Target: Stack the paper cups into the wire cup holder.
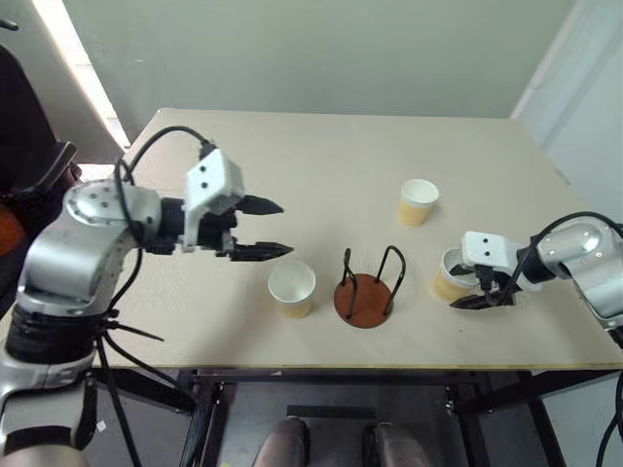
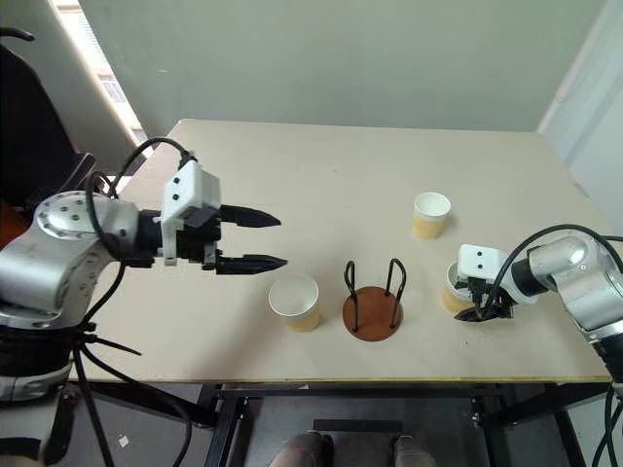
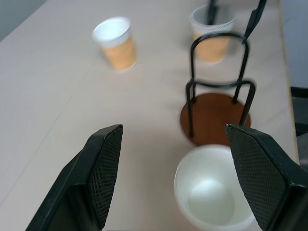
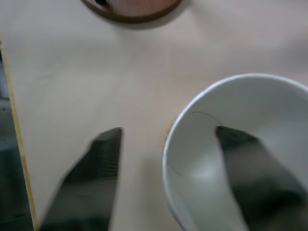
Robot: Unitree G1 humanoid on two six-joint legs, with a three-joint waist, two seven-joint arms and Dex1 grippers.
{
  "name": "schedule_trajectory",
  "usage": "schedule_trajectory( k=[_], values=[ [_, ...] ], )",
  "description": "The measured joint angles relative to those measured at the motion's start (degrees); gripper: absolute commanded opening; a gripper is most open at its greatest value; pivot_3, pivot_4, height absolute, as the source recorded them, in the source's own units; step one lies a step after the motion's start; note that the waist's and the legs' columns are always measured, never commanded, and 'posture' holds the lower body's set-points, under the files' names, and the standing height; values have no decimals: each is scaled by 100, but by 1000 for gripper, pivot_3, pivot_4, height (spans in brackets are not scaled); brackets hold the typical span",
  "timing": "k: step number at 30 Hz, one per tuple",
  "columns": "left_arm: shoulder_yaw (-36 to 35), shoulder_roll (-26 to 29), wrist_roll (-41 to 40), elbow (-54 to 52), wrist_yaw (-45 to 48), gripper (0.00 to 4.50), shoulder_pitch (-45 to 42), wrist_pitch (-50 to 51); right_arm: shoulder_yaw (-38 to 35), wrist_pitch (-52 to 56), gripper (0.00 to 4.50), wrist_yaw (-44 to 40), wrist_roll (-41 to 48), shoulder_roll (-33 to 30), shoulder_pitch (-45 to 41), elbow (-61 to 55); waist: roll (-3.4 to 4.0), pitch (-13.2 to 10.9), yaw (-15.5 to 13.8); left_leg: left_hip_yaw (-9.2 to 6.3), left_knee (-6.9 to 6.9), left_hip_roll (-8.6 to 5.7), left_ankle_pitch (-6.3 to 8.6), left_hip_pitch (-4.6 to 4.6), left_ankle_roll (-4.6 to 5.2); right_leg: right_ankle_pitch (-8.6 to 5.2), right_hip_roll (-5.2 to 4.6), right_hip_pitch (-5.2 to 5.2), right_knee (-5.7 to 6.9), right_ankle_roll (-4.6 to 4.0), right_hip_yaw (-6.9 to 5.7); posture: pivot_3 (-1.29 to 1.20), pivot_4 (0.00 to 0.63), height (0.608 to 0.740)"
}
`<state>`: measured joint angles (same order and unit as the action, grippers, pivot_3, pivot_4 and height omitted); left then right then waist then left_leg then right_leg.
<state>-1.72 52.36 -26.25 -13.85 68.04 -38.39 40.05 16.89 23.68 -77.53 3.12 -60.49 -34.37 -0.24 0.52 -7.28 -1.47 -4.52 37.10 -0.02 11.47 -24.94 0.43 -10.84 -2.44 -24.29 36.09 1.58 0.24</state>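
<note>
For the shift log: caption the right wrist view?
Right gripper straddling a paper cup's rim, one finger inside, one outside.

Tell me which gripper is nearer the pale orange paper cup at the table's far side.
Right. The right gripper straddles another cup's rim just in front of the far cup; the left gripper hovers open well across the table.

My desk (image 1: pixel 321 165) lies bare toward its far edge; cups (image 1: pixel 292 288) flank the wire holder (image 1: pixel 369 288) near the front edge.
</note>
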Motion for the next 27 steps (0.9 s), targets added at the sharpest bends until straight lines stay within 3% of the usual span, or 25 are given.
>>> schedule_trajectory(
  k=[6,12,15,19,23,27],
  values=[
    [-47,39,-235,-151,-108,3655,93,47,0,-139,19,-38,-110,55,-111,12,0,0,5,0,0,1,0,1,-3,6,0,-2,-1,-10,0,0,150,740],
    [-264,316,-286,-98,-126,3655,220,38,-429,41,19,-655,539,-167,-493,-283,7,-4,33,3,-7,0,4,-3,-13,1,2,-12,-2,-17,3,0,150,740],
    [-297,342,-284,-48,-139,3655,307,3,-904,623,19,-905,1387,46,-1458,-339,7,-4,61,3,-9,0,1,-2,-18,-7,6,-16,-2,-31,3,0,150,740],
    [-218,282,-273,-37,-197,3655,319,-86,-1059,688,19,-927,1785,603,-2634,-343,-9,6,94,-17,-16,8,-2,1,-22,-24,15,-22,6,-59,-7,0,150,740],
    [-185,263,-275,-52,-228,3655,321,-99,-580,549,19,-1044,1786,1093,-2544,-466,-8,5,81,-23,-13,6,1,-3,-27,-29,13,-28,27,-68,-13,0,150,740],
    [-169,264,-279,-92,-258,3655,418,-103,-284,277,19,-1181,1578,1158,-2444,-262,-7,4,62,-23,-13,4,7,-10,-36,-32,9,-36,36,-73,-13,0,150,740]
  ],
)
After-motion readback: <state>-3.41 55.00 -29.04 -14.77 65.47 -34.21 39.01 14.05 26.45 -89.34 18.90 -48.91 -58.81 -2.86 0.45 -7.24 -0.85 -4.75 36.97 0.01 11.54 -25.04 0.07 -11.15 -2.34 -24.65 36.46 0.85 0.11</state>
